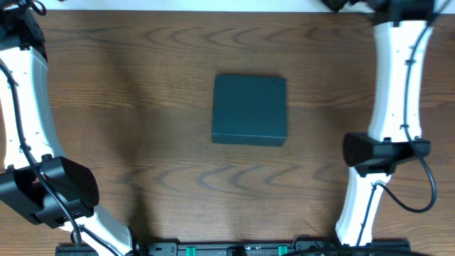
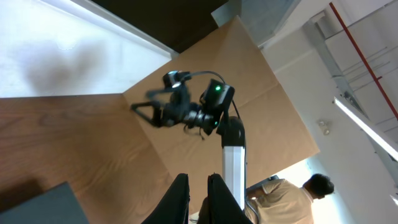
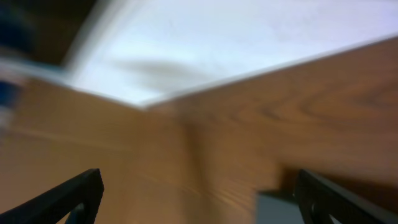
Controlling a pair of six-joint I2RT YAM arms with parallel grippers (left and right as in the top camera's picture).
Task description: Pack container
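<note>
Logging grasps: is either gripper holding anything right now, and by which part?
Nothing is held: left gripper shut empty, right gripper open, container untouched.

The container (image 1: pixel 249 110) sits on the middle of the table (image 1: pixel 142 85). The left arm (image 1: pixel 28 107) stands well to the container's left and the right arm (image 1: pixel 394 85) well to its right, neither touching it. Both rise from the table's near edge, in front of the container, and reach past it toward the far edge. The left gripper (image 2: pixel 198 199) hangs above the table, apart from the container.
</note>
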